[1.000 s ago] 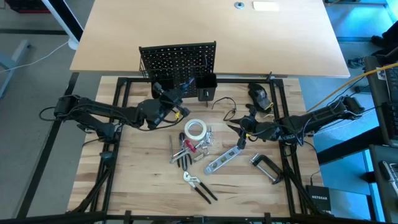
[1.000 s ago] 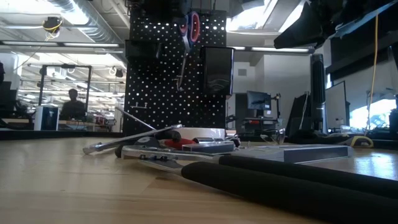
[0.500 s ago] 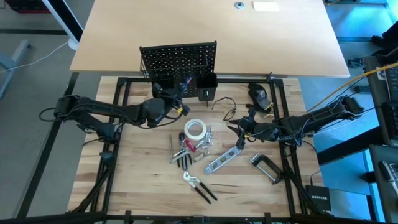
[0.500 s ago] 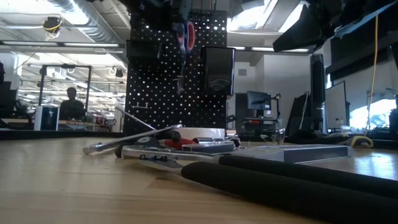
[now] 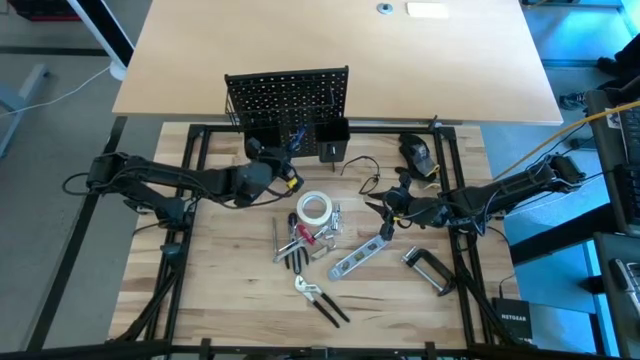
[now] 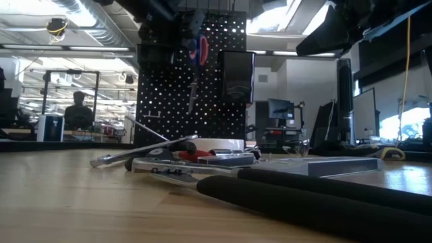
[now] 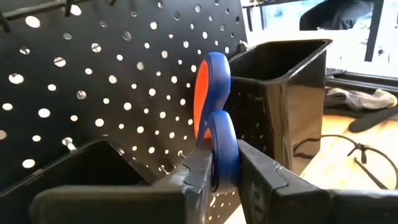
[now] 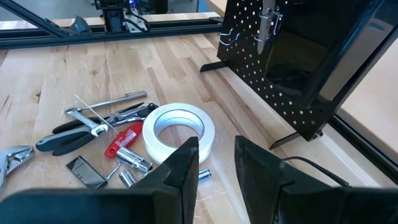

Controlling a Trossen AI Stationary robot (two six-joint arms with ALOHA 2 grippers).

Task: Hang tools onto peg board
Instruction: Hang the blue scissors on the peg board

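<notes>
Left hand (image 7: pixel 219 177) around glossy oval scissors (image 7: pixel 212 118) handles

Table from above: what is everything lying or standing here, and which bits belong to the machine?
peg board: one, black, upright at the table's far edge
square cups: two, black, on the board
scissors: one, red and blue handles, held at the board
tape roll: one, white, mid-table
spirit level: one, silver, right of centre
C-clamp: one, black, near right
pliers: two, black-handled, near centre
left tool: closed on the scissors
right tool: open, empty, right of the tape
</notes>
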